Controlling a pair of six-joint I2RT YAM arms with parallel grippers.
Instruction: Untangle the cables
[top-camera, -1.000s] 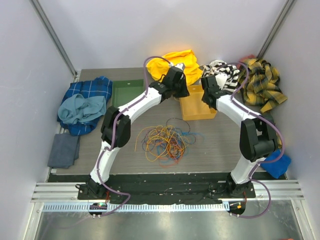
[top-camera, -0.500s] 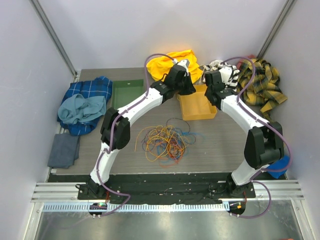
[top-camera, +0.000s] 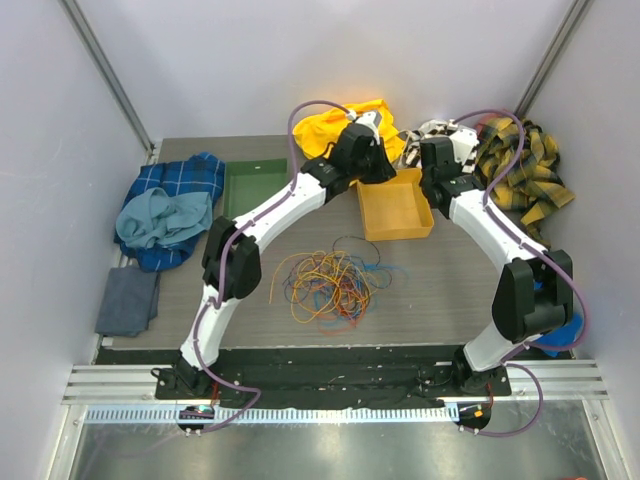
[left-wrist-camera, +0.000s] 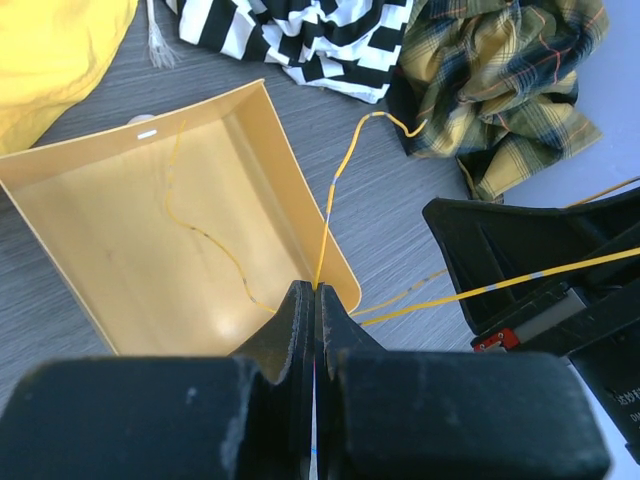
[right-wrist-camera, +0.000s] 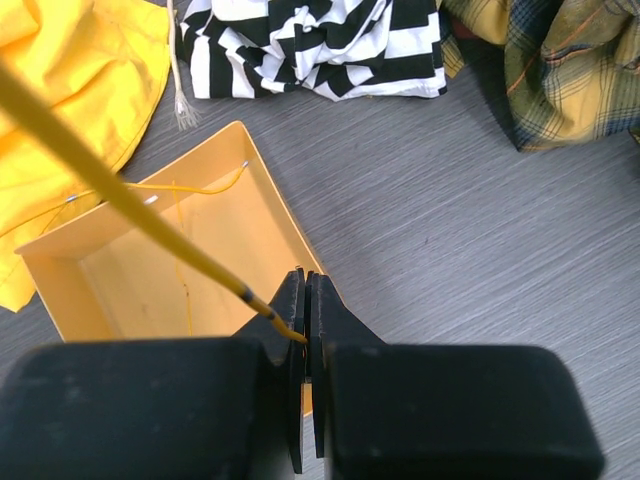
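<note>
Tangled orange, yellow, blue cables (top-camera: 325, 285)

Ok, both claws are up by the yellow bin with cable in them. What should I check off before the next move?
1. Left claw shut on the yellow cable: ok.
2. Right claw shut on a yellow cable: ok.
3. Both claws hold the same cable: ok.
4. Both claws are above the rim of the yellow bin: ok.
5. Held cable is free of the cable pile: cannot tell.
6. Cable pile untangled: not ok, it is one knotted heap.
</note>
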